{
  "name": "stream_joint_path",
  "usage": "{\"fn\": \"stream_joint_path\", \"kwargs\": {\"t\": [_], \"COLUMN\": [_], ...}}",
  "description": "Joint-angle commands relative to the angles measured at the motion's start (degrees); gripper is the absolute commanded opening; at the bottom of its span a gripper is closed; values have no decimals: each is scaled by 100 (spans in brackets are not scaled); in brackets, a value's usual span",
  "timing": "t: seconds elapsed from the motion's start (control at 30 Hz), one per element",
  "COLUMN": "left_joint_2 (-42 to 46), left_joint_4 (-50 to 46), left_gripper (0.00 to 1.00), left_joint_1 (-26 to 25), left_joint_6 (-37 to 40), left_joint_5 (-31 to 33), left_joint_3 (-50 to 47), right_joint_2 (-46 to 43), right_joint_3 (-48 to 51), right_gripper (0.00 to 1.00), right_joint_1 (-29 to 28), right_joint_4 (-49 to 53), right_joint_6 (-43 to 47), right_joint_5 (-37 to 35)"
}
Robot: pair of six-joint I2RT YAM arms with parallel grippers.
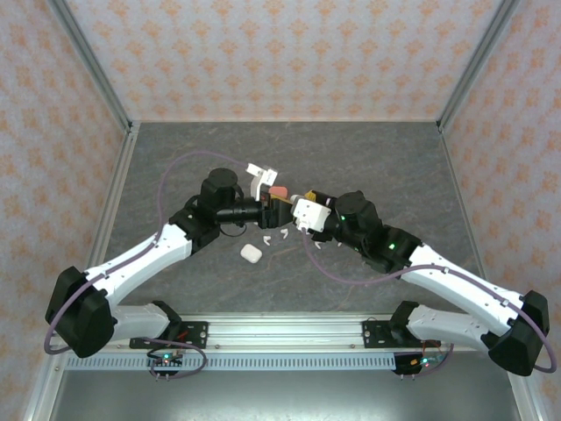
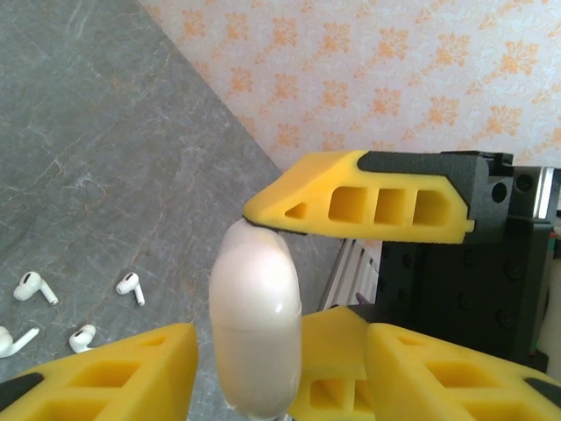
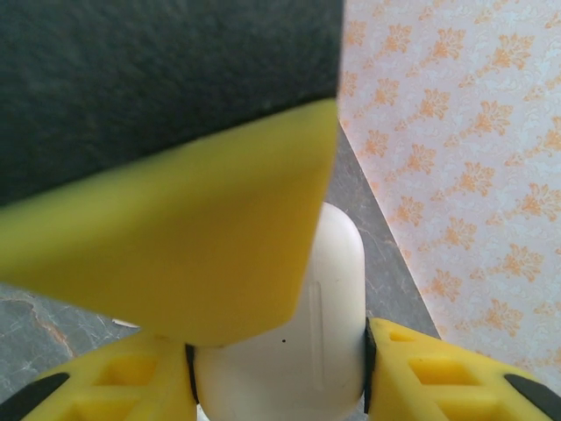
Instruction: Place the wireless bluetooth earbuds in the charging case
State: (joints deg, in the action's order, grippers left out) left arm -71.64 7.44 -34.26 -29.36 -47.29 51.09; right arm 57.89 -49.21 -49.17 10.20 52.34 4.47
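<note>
The right gripper (image 3: 280,344) is clamped on a closed white case (image 3: 302,351), with one yellow finger pressed to each of its sides. The left gripper (image 2: 280,351) stands half-wide around the same case. One of its fingers (image 2: 114,373) is just beside the case, and I cannot tell whether it touches. Its other finger (image 2: 456,368) stands apart, with one of the right gripper's fingers between it and the case. From the left wrist the case stands upright, lid seam across its middle, and its top meets the underside of the right gripper's other finger.

Both grippers meet tip to tip over the middle of the grey tabletop (image 1: 386,167). Below them, and a little toward the near edge, small white earbuds (image 2: 35,287) lie loose and apart from one another. A second case (image 1: 251,253), white and shut, lies near them, closer to the near edge. A small coral object (image 1: 278,190) sits just beyond the grippers, toward the far edge. It is too small to make out.
</note>
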Motion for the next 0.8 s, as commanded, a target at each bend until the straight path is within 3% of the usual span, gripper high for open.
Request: {"fn": "stream_joint_path", "kwargs": {"t": [0.0,0.5,0.77], "left_joint_2": [-41,-178,-53], "left_joint_4": [111,-28,-72], "left_gripper": [47,24,12], "left_joint_1": [-46,-93,-90], "left_joint_6": [121,279,622], "left_joint_5": [-174,-143,253], "left_joint_3": [239,336,240], "right_joint_2": [-98,-100,-291], "right_joint_3": [-106,-184,-274], "right_gripper": [44,48,70], "right_joint_1": [38,133,314], "right_joint_4": [-99,-9,417], "right_joint_6": [-134,-421,-849], "right_joint_5": [82,264,582]}}
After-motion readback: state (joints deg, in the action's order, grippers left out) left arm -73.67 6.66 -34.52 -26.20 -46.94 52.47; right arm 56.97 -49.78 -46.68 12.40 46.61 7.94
